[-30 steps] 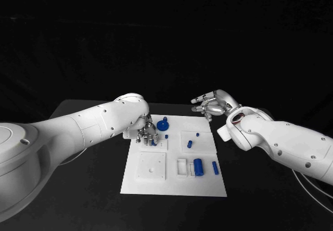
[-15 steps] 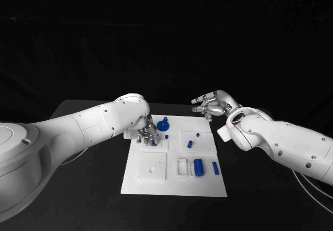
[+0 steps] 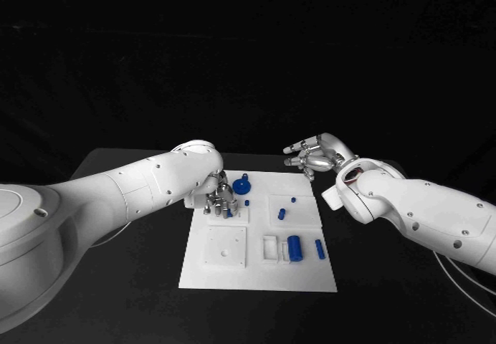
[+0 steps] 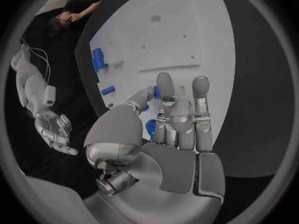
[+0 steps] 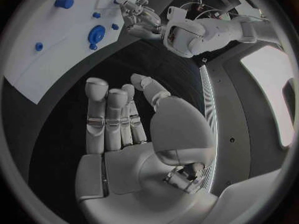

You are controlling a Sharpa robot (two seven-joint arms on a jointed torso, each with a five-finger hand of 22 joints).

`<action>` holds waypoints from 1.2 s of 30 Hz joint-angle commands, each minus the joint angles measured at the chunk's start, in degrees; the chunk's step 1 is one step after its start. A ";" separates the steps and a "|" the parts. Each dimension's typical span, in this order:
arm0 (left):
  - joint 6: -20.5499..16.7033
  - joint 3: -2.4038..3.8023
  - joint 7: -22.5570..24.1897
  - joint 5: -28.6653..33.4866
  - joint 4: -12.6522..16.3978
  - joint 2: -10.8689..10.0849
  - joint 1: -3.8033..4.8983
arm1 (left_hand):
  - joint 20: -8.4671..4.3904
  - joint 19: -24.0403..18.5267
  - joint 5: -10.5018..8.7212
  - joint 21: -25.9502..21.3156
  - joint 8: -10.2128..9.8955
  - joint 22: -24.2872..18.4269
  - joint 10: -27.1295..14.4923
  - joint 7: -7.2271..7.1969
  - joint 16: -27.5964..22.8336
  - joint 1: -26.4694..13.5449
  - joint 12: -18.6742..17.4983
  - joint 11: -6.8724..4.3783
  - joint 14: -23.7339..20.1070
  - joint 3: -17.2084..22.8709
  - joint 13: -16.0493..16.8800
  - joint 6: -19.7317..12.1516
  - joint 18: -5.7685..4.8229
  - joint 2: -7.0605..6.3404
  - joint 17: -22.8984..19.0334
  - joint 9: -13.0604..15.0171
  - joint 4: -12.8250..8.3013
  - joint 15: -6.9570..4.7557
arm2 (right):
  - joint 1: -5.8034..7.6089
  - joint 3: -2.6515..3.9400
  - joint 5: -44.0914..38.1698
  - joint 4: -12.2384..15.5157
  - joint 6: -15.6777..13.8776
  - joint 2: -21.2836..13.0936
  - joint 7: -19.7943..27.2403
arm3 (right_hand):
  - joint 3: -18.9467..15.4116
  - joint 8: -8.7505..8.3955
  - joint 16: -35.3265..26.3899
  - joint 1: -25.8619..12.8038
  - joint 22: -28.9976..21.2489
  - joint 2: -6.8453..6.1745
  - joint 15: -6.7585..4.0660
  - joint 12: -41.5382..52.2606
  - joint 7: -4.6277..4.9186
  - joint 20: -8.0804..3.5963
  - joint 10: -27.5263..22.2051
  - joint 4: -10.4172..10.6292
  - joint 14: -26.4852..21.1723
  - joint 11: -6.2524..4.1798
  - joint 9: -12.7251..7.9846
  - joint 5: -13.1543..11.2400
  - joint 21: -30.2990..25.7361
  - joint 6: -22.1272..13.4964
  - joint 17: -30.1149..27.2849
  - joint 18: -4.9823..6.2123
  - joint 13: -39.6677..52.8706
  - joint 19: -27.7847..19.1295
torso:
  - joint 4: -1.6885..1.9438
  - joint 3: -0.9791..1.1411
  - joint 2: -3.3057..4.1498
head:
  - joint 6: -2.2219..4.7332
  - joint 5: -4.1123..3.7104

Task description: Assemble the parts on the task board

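The white task board [image 3: 229, 276] lies in the middle of the table. My left hand [image 3: 219, 202] hangs fingers-down over its far left part. In the left wrist view a small blue part [image 4: 157, 91] sits pinched between the thumb and a finger of that hand [image 4: 171, 134]. A round blue disc part [image 3: 242, 186] stands just beyond it. Two small blue pegs [image 3: 283, 213] stand mid-board, and a blue cylinder [image 3: 296, 248] and a short blue bar [image 3: 320, 249] lie at the near right. My right hand [image 3: 315, 158] is raised past the far right corner, fingers apart and empty [image 5: 124, 129].
White raised blocks [image 3: 226, 249] with holes sit on the board's near left. Black table [image 3: 124, 236] surrounds the board. The right wrist view shows the board [image 5: 44, 64], the disc [image 5: 96, 34] and my left hand [image 5: 140, 20] over it.
My left hand has edged slightly to the right. The right hand and the loose parts have stayed where they were.
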 commanded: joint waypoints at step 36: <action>-5.79 0.38 0.39 2.24 4.12 -4.50 0.85 | -0.24 0.39 -18.29 -1.79 0.13 1.04 1.90 -4.20 -2.18 4.71 -2.32 -1.00 -0.56 -15.98 -1.79 4.86 -0.66 -7.32 -3.81 -3.27 16.97 -0.74 | -0.03 0.04 0.70 -1.19 0.99 0.08 0.29 | 0.00 -0.22 -0.56 -0.51 3.19 -0.59 -0.48 -0.29 0.14 -0.50 0.25 0.20 -0.03 -0.09 -0.07 0.34 -0.56 0.17 -0.31 0.34 -0.15 1.19 | 0.11 -0.12 -0.09 | 0.67 0.19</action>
